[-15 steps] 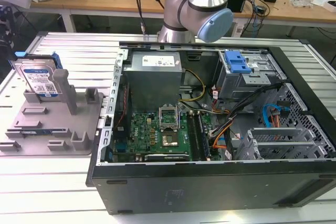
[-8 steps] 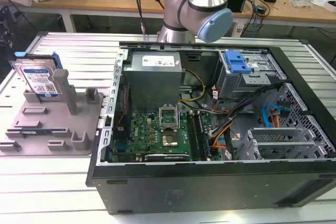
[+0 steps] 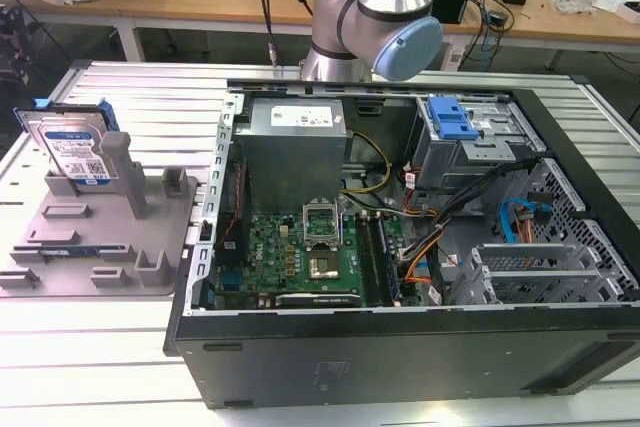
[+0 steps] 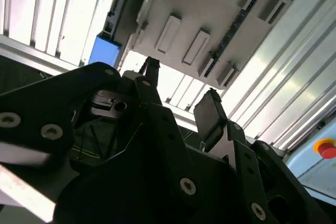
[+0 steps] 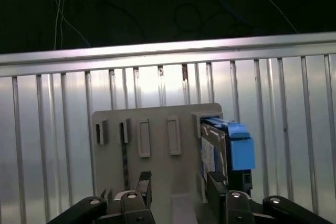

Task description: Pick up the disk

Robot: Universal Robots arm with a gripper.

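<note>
Gripper (image 5: 179, 188) released: in the first wrist view we see its two dark fingers (image 5: 216, 184) spread apart with nothing between them, and the second wrist view shows the same gap. It hangs over the grey fixture (image 5: 157, 124), with nothing in its grasp. One finger lines up with the near end of the disk (image 5: 214, 148) in that view, but we cannot tell how near they are.

We log the slatted metal table (image 3: 110, 387) as the base for everything. An open computer case (image 3: 400, 357) takes up most of it toward the exterior view's right, with the motherboard (image 3: 300, 252) exposed on its floor. The silver-and-blue arm (image 3: 375, 7) rises behind the case's far wall. A silver power supply (image 3: 295, 142) sits at the case's far side, next to the motherboard.

In the exterior view the fixture lies flat on the table just beside the case, at the exterior view's left, with upright posts and low slots.

We find the disk standing on edge at the fixture's far end, tilted slightly and resting against a tall post (image 3: 118, 162). Its white-and-blue label (image 3: 78, 159) faces the exterior camera, and blue rails (image 5: 239, 148) run along its edges. It has not been lifted.
</note>
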